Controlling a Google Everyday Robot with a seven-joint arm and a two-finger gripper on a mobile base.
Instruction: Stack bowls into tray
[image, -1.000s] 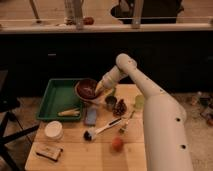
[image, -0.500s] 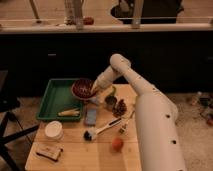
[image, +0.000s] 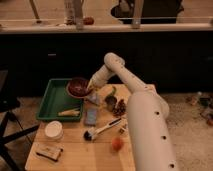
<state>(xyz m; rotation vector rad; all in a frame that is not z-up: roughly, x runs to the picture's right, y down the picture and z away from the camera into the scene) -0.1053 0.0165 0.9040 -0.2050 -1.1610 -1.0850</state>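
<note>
A dark reddish-brown bowl (image: 77, 86) hangs tilted over the right part of the green tray (image: 52, 100). My gripper (image: 89, 90) is at the bowl's right rim and holds it above the tray floor. The white arm reaches in from the lower right, across the table. A pale long object (image: 69, 112) lies in the tray's near right corner.
On the wooden table: a small blue-grey flat rectangle (image: 91, 116), a white bowl (image: 53, 130), a brush (image: 102, 129), an orange fruit (image: 117, 144), a dark cup (image: 110, 103), a packet (image: 48, 150). A dark counter stands behind.
The gripper has carried the bowl leftward, from the tray's right edge to over the tray's right part.
</note>
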